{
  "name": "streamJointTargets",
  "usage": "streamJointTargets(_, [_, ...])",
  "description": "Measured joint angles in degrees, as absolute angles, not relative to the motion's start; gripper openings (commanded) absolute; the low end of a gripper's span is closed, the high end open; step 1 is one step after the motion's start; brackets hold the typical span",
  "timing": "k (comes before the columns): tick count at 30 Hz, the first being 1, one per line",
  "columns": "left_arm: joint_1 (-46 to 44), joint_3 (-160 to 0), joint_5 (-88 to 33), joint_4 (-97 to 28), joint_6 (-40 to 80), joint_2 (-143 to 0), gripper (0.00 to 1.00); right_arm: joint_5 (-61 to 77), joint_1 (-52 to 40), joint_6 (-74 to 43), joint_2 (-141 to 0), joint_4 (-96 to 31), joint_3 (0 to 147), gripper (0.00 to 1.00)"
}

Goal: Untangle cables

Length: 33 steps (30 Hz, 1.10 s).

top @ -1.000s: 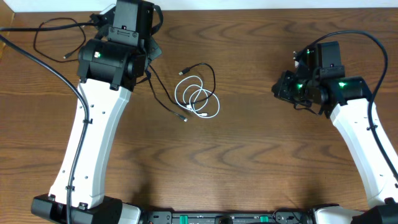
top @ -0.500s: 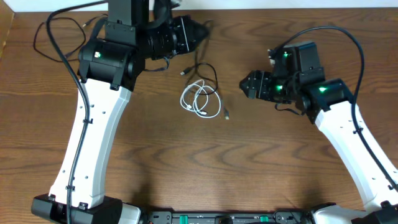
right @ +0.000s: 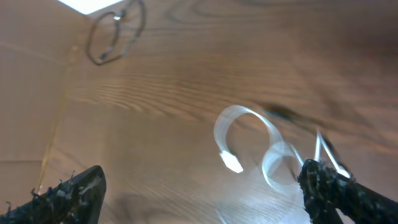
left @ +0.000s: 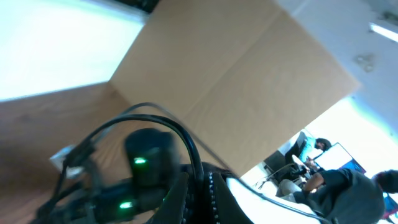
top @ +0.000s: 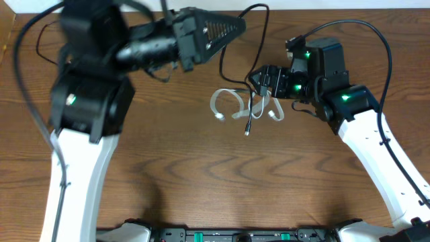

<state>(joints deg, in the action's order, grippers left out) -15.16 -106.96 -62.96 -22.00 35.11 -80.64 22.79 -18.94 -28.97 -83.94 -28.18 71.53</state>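
My left gripper [top: 240,25] is raised over the table's far middle and points right. It is shut on a black cable [top: 249,117], which arcs up from the fingertips and hangs down to a plug above the wood. In the left wrist view that cable [left: 186,146] runs between the closed jaws of the left gripper [left: 198,182]. A white cable [top: 232,102] lies in blurred loops under it. My right gripper [top: 261,82] is open right beside those loops. In the right wrist view the white cable [right: 245,127] lies between the wide-apart fingers of the right gripper [right: 205,190], nearer the right one.
Another thin black cable [right: 115,34] lies looped on the wood far off toward the table's left end. A cardboard wall [left: 249,93] stands beyond the table. The arms' thick black cables [top: 376,40] arch over both arms.
My left arm has lifted and swung right with the black cable, dragging the bundle to the right. The right gripper has opened and moved left up to the white loops.
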Motion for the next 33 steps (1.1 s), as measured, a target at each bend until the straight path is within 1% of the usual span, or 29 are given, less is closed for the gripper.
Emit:
streamJointTargets(4, [-15.2, -107.0, -63.1, -20.5, 36.3, -77.5, 0.08, 25.8, -20.8, -29.0, -83.9, -23.5, 71.5, 0.97])
streamJointTargets(8, [-15.2, -107.0, -62.6, -20.5, 36.9, -76.7, 0.07, 27.0, -22.7, -28.9, -83.9, -22.4, 71.5, 0.99])
streamJointTargets(12, [-15.2, -107.0, -62.4, -20.6, 37.4, -76.9, 0.08, 27.3, -24.6, -27.7, -83.9, -22.3, 71.5, 0.99])
streamJointTargets(16, [-15.2, -107.0, -61.5, -21.1, 37.5, -76.9, 0.08, 25.6, -24.3, -27.0, -83.9, -24.4, 71.5, 0.99])
streamJointTargets(18, [-15.2, -107.0, -59.2, -23.5, 37.5, -76.9, 0.08, 24.7, -23.6, -26.7, -83.9, -25.8, 71.5, 0.99])
streamJointTargets(23, [-15.2, -107.0, -46.7, -31.9, 37.3, -77.1, 0.08, 23.5, -20.8, -26.6, -83.9, -29.5, 71.5, 0.99])
streamJointTargets(27, [-15.2, -107.0, -33.2, -39.5, 37.3, -77.3, 0.08, 23.1, -19.0, -26.5, -83.9, -32.2, 71.5, 0.99])
streamJointTargets(28, [-15.2, -107.0, -27.5, -42.3, 37.3, -77.4, 0.08, 22.9, -18.5, -26.5, -83.9, -33.0, 71.5, 0.99])
streamJointTargets(33, [-15.2, -107.0, -17.8, -48.4, 37.3, -78.2, 0.08, 22.7, -18.4, -26.5, -83.9, -36.4, 71.5, 0.99])
